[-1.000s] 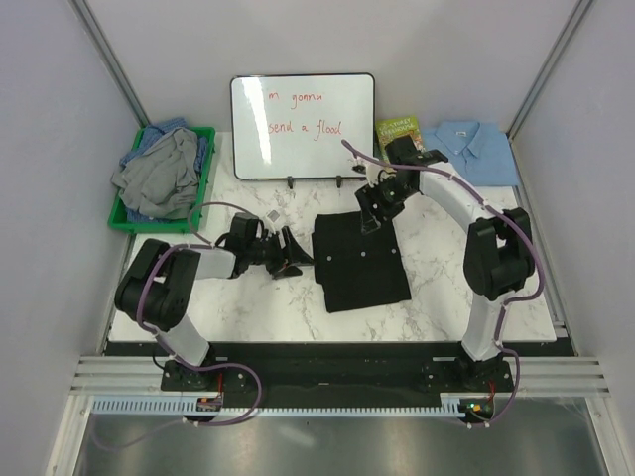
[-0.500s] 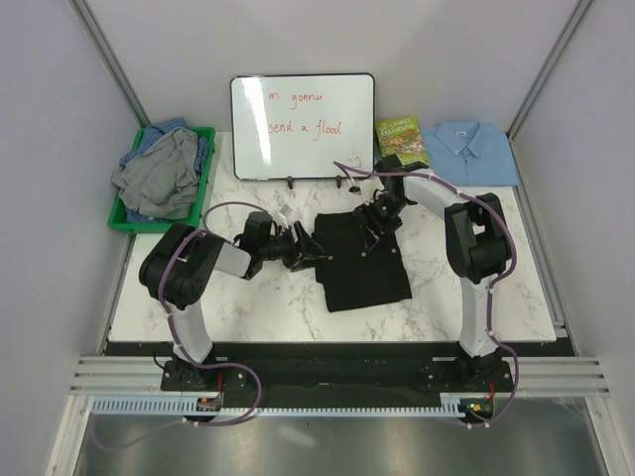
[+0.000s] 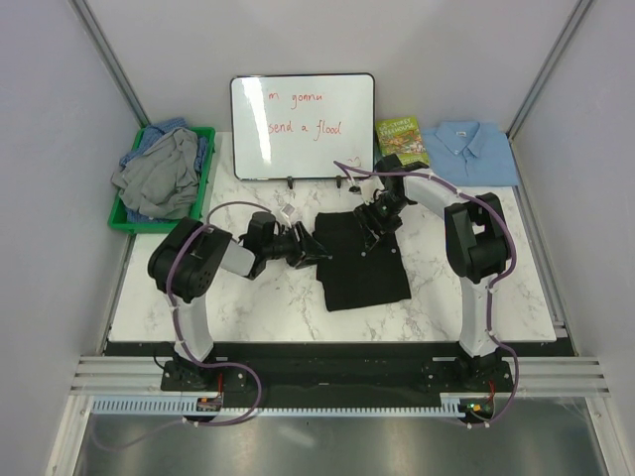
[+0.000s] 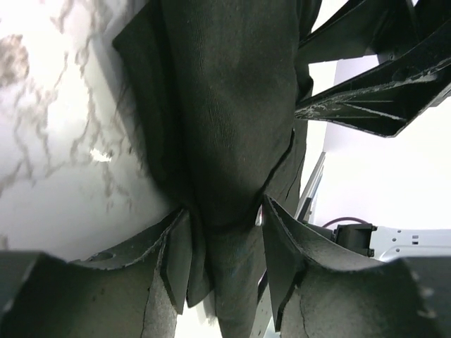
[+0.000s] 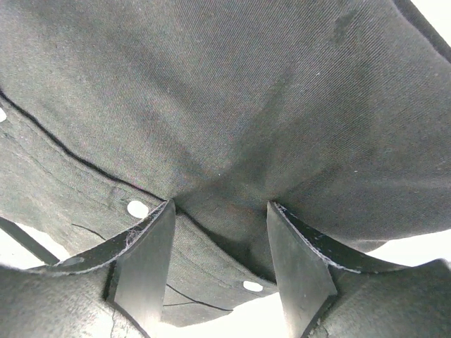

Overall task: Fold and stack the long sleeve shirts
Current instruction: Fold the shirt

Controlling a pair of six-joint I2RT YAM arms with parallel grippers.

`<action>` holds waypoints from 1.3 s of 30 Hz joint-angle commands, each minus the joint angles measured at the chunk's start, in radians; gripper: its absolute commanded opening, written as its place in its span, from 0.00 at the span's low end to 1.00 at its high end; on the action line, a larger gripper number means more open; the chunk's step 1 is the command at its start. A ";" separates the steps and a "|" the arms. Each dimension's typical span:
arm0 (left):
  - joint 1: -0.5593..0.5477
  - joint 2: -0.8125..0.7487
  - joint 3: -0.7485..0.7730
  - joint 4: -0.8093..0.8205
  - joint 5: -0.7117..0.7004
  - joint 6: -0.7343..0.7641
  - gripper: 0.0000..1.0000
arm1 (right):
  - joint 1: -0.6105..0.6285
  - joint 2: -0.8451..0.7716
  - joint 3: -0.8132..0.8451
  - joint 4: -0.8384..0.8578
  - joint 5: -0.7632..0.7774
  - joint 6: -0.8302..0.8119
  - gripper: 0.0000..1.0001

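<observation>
A plain black shirt with small pale buttons lies folded on the marble table's middle. My left gripper is at its left edge. In the left wrist view the gripper is closed around a thick fold of the black fabric. My right gripper is at the shirt's row of buttons. In the right wrist view the gripper's fingers stand well apart on the fabric, with creases running toward the jaws. A folded light blue collared shirt lies at the back right.
A green bin at the back left holds grey and blue shirts. A whiteboard stands at the back middle, with a green-covered book to its right. Grey walls close in both sides.
Both arms reached in to the black shirt; the right gripper came down from the back right to its row of buttons. In the last half second the left gripper moved slightly right; the right stayed.
</observation>
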 commanded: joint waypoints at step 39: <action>-0.280 -0.179 1.110 -1.811 -1.085 1.644 0.02 | -0.269 -0.208 -0.128 0.043 -0.261 0.178 0.98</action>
